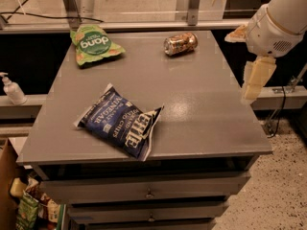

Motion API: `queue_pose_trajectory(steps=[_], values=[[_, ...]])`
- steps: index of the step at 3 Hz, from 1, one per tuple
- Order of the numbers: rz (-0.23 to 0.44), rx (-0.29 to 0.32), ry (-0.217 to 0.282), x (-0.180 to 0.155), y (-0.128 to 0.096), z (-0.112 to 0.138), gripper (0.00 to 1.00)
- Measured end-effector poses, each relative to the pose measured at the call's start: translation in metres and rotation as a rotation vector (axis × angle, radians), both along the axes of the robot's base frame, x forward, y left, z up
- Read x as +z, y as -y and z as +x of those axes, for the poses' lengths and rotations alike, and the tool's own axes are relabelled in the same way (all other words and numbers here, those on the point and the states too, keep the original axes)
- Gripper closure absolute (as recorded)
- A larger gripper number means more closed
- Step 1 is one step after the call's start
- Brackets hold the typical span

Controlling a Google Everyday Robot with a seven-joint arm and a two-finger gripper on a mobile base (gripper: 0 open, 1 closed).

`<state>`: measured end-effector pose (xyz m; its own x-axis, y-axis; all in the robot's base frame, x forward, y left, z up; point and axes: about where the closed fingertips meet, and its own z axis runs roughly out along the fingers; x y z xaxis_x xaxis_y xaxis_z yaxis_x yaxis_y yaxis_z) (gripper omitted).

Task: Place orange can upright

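The orange can (180, 43) lies on its side at the far middle-right of the grey table (201, 128), its silver end facing left. My gripper (246, 57) hangs past the table's right edge, to the right of the can and a little nearer than it. It is well apart from the can. One cream finger (256, 79) points down and the other shows higher up near the arm's white wrist (276, 30). The fingers stand apart and hold nothing.
A blue chip bag (120, 121) lies at the table's front left-centre. A green chip bag (93, 44) lies at the far left corner. Drawers sit below the table front. A soap bottle (10, 88) stands on a ledge at the left.
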<state>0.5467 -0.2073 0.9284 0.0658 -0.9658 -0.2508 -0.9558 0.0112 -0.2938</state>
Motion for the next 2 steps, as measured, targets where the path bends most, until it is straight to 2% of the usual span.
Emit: queue_pose_trajectory(steps=[2], values=[[-0.026, 0.055, 0.114, -0.010, -0.021, 0.058, 0.00]])
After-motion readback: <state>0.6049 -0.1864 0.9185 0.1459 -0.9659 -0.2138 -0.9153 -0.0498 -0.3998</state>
